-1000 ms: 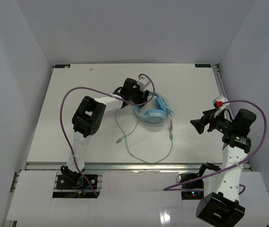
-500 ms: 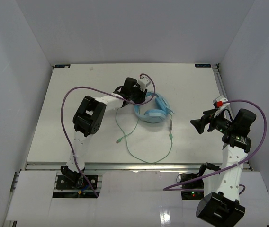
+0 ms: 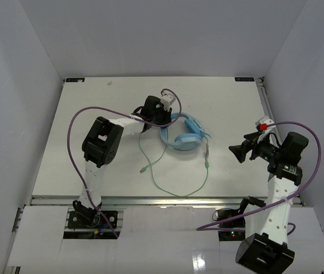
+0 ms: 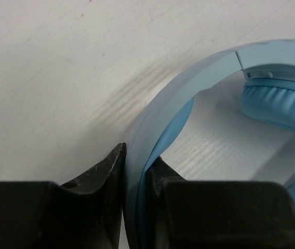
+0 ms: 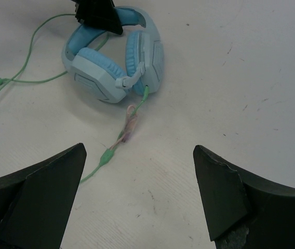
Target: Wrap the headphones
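Note:
The light blue headphones (image 3: 186, 136) lie flat on the white table, right of the middle. My left gripper (image 3: 167, 119) is shut on their headband (image 4: 189, 83), which runs up between the two black fingers (image 4: 106, 176); an earcup (image 4: 280, 101) shows to the right. The thin pale-green cable (image 3: 176, 191) loops toward the front of the table and ends in a plug (image 3: 143, 169). My right gripper (image 3: 234, 152) hovers open, right of the headphones (image 5: 114, 57), and holds nothing. The cable (image 5: 105, 156) runs down past its left finger. The mic boom (image 5: 132, 79) juts out to the right beside the right earcup.
The white table (image 3: 93, 114) is boxed in by grey walls on three sides, with a metal rail (image 3: 162, 200) along its near edge. Purple cables (image 3: 79, 123) arc off both arms. The left gripper's dark tip (image 5: 98, 13) shows at the top of the right wrist view.
The left gripper has closed onto the headband and its arm has shifted slightly left. The headphones have turned a little with it. The right arm has not moved.

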Tool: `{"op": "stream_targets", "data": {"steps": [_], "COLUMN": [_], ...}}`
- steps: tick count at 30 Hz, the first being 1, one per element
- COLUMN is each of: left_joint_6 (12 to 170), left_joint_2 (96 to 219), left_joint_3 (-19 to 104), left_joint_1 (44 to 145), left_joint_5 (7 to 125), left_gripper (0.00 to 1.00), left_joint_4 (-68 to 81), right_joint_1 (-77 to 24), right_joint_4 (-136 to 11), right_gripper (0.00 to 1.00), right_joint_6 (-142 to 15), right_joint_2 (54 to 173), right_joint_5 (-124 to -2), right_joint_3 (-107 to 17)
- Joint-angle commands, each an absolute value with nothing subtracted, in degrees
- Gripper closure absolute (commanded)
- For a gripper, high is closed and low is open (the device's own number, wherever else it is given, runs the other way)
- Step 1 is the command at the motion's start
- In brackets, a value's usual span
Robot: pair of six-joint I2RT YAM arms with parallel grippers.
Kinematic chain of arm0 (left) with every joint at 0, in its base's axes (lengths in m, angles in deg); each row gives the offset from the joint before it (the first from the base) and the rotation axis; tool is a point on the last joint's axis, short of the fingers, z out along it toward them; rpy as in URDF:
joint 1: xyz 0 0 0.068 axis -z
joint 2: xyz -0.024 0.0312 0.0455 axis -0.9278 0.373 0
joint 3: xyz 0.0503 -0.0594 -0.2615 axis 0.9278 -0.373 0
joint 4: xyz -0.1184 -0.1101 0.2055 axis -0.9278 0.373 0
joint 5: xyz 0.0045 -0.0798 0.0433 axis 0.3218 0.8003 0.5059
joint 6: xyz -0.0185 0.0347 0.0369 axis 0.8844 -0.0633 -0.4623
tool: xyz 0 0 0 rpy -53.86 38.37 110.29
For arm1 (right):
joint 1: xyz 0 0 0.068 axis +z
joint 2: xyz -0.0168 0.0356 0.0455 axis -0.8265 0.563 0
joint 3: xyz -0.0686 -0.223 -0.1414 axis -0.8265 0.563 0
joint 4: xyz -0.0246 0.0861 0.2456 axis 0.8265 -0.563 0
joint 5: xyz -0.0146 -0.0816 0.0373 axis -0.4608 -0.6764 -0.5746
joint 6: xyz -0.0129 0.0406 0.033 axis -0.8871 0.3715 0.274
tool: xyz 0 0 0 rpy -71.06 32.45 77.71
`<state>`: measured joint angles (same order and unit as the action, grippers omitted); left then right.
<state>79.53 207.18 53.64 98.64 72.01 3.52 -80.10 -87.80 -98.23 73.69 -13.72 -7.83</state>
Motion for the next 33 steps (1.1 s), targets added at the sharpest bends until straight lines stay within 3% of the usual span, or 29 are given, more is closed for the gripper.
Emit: {"op": "stream_targets", "data": {"steps": [1,8,12,16,20,24,29,33], "left_joint_6": [92.3,101.2,104.0,105.4,107.3,108.5,109.7,112.3], "left_joint_2": [194.7,182.4,175.3,169.5,165.0,162.3,160.0,159.4], "left_joint_3": [49.9,42.7,39.4,38.3,37.4,36.9,36.4,36.3], "left_joint_1": [96.3,95.5,95.5,95.5,95.5,95.5,95.6,95.5], "left_joint_5": [71.0,68.7,67.5,65.1,61.8,60.0,55.9,55.8], "left_gripper": [1.0,1.0,1.0,1.0,1.0,1.0,1.0,1.0], "left_joint_4": [0.3,1.0,2.6,5.6,8.0,9.3,11.2,10.3], "right_joint_1": [-80.3,-79.4,-76.0,-70.9,-53.7,-47.0,-46.7,-45.9], "right_joint_4": [-92.3,-100.8,-97.9,-87.0,-72.8,-68.0,-63.2,-49.7], "right_gripper": [0.1,0.1,0.1,0.1,0.1,0.1,0.1,0.1], "right_joint_6": [-103.2,-111.3,-109.4,-97.6,-79.6,-72.9,-68.0,-61.7], "right_joint_2": [73.4,78.3,81.2,83.0,85.3,88.5,90.2,91.0], "right_joint_5": [-11.2,-11.0,-10.5,-12.1,-26.2,-31.4,-22.8,-13.3], "right_joint_3": [-10.7,-13.1,-13.5,-12.9,-14.4,-19.0,-20.8,-15.2]}}
